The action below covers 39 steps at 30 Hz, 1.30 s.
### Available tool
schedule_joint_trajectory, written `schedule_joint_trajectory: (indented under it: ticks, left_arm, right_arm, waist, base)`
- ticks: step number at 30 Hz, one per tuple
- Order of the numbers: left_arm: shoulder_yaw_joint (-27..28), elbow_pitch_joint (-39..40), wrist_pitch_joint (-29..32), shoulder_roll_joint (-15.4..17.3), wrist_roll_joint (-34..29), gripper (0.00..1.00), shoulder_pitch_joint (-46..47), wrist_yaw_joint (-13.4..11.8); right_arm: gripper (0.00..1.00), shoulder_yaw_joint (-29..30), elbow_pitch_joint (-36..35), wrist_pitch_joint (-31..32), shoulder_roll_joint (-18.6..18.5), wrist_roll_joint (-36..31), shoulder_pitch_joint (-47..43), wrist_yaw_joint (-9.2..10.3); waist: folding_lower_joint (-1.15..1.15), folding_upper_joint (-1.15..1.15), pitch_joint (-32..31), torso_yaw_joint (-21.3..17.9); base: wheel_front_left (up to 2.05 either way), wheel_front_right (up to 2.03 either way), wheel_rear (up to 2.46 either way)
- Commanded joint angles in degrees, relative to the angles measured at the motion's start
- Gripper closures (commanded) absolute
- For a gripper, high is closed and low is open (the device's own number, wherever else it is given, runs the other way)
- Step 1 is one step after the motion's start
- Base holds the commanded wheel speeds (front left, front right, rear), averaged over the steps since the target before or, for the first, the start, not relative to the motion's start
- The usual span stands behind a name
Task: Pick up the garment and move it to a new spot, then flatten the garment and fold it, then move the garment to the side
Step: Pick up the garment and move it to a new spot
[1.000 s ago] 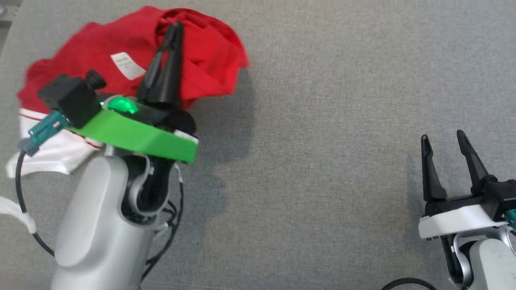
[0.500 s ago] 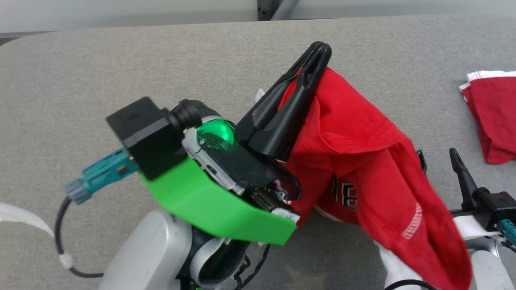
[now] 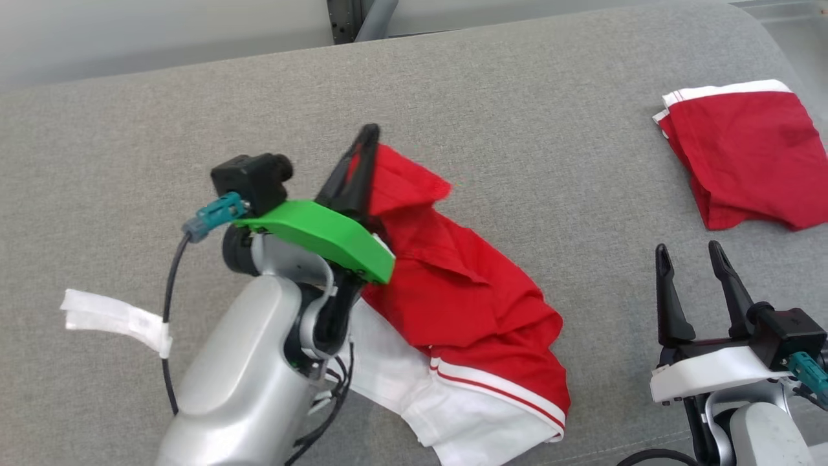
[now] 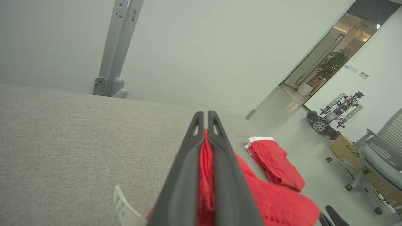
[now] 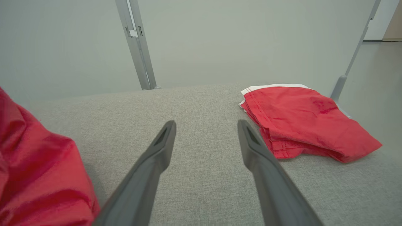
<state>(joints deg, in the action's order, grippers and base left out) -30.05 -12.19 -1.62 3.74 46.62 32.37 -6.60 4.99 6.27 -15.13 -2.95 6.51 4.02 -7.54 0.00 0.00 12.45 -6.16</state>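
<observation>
Garment (image 3: 453, 291) lower, between left fingers (image 3: 354, 176)

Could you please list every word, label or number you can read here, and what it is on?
No text can be read.
The white tag on the red garment: any print is too blurred to read.
The white tape strip: no print visible.

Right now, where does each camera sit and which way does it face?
Head: above, looking down on table; left pincer shut on garment, right pincer open.
Left wrist: along its shut fingers, toward wall, doorway.
Right wrist: along its open fingers, toward wall.
Shared: folded cloth shows in all three.
</observation>
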Motion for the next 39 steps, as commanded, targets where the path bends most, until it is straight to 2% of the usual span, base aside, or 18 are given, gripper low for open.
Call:
schedule_joint_trajectory:
  ticks: [1,2,5,7,8,9,14,20,23,28,30,31,34,39]
  left_arm:
    - [1.5,-4.3,-1.4,0.4,0.7,1.00,1.5,-0.1]
    - [1.5,-4.3,-1.4,0.4,0.7,1.00,1.5,-0.1]
    - [3.2,-12.7,-2.5,0.6,1.6,1.00,2.7,0.1]
    - [3.5,-17.4,-2.9,0.6,2.1,0.55,3.6,0.9]
    - [3.7,-19.3,-3.4,0.6,2.2,0.24,3.9,1.2]
    - [4.0,-21.2,-3.7,0.5,2.3,0.00,4.2,1.6]
    - [4.1,-27.0,-8.1,1.8,0.3,0.00,5.5,2.8]
    - [1.4,-24.7,-13.2,6.9,-9.2,0.00,2.4,1.0]
    - [3.8,-18.0,-13.7,9.2,-12.6,0.00,-1.9,-0.7]
    - [11.0,-2.8,-13.5,11.4,-18.5,0.00,-15.3,-2.5]
    - [13.9,2.6,-13.5,11.3,-21.4,0.00,-20.2,-3.0]
    - [15.1,4.4,-13.6,11.1,-22.4,0.00,-22.8,-2.9]
    - [17.3,9.2,-13.6,11.1,-26.7,0.00,-29.2,-0.5]
    - [20.9,11.5,-13.6,8.8,-30.2,0.00,-37.3,4.0]
  right_arm:
    - [0.00,0.0,0.1,0.0,0.0,0.3,0.7,0.10]
    - [0.00,0.0,0.1,0.0,0.0,0.3,0.7,0.10]
    - [0.00,-0.1,0.3,0.0,0.0,0.4,0.8,0.10]
    - [0.00,-0.3,0.4,0.0,0.0,0.4,0.8,0.10]
    - [0.00,-0.3,0.5,0.0,0.0,0.5,0.9,0.10]
    - [0.00,-0.4,0.5,0.0,0.0,0.5,0.9,0.10]
    - [0.00,-0.6,0.7,0.0,0.0,0.3,0.9,0.10]
    - [0.00,0.5,-0.4,0.0,0.0,-1.6,-0.2,0.10]
    - [0.00,1.8,-1.3,0.0,-0.1,-2.1,-1.4,0.10]
    - [0.00,3.0,-2.3,0.0,-0.6,-2.8,-3.8,0.10]
    - [0.00,3.4,-2.8,0.0,-0.8,-2.9,-4.7,0.10]
    - [0.00,3.7,-3.1,0.0,-0.9,-3.1,-5.2,0.10]
    - [0.00,4.2,-3.5,0.0,-1.1,-3.4,-6.7,0.10]
    - [0.00,5.7,-3.3,0.0,-1.5,-4.0,-9.2,0.10]
  waist:
    - [0.00,0.00,0.5,-0.8]
    - [0.00,0.00,0.5,-0.8]
    - [0.00,0.00,0.9,-1.0]
    - [0.00,0.00,1.1,-1.0]
    - [0.00,0.00,1.3,-1.1]
    - [0.00,0.00,1.3,-1.1]
    - [0.00,0.00,1.4,-1.0]
    - [0.00,0.00,-0.7,-1.1]
    - [0.00,0.00,-2.3,-0.7]
    - [0.00,0.00,-5.0,0.1]
    - [0.00,0.00,-5.9,0.7]
    - [0.00,0.00,-6.3,1.0]
    - [0.00,0.00,-7.5,2.2]
    - [0.00,0.00,-9.1,4.3]
  base:
    - [0.00,0.00,0.00]
    - [0.00,0.00,0.00]
    - [0.00,0.00,0.00]
    - [0.00,0.00,0.00]
    - [0.00,0.00,0.00]
    - [0.00,0.00,0.00]
    - [0.00,0.00,0.00]
    - [0.00,0.00,0.00]
    - [0.00,0.00,0.00]
    - [0.00,0.00,0.00]
    - [0.00,0.00,0.00]
    - [0.00,0.00,0.00]
    - [0.00,0.00,0.00]
    - [0.00,0.00,0.00]
